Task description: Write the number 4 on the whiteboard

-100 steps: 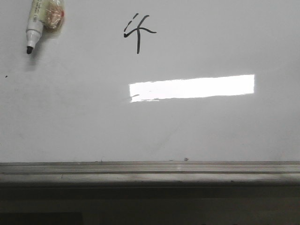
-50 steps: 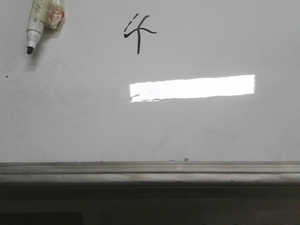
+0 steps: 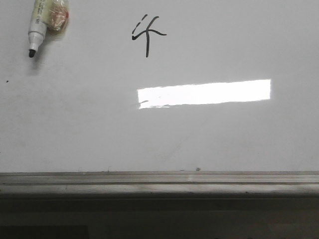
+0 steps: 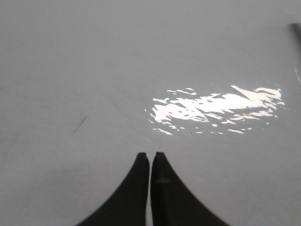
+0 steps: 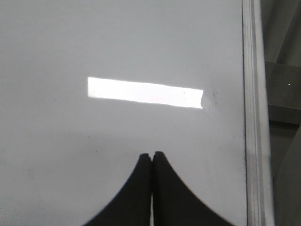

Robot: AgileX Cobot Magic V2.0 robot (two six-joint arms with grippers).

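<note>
A black hand-drawn number 4 [image 3: 147, 35] stands on the whiteboard [image 3: 214, 139] in the front view, above the bright rectangular glare. A white marker pen [image 3: 38, 22] with a black tip lies on the board at the far left, uncapped. Neither gripper appears in the front view. My left gripper [image 4: 150, 155] hovers over bare board, its black fingers pressed together with nothing between them. My right gripper [image 5: 151, 154] is also shut and empty, over the board [image 5: 117, 52] near its metal rail [image 5: 254, 113].
The board's grey metal rail [image 3: 159, 180] runs along the near edge in the front view. A tiny black speck [image 3: 7, 81] sits at the left of the board. A thin dark scratch mark [image 4: 80, 124] shows in the left wrist view.
</note>
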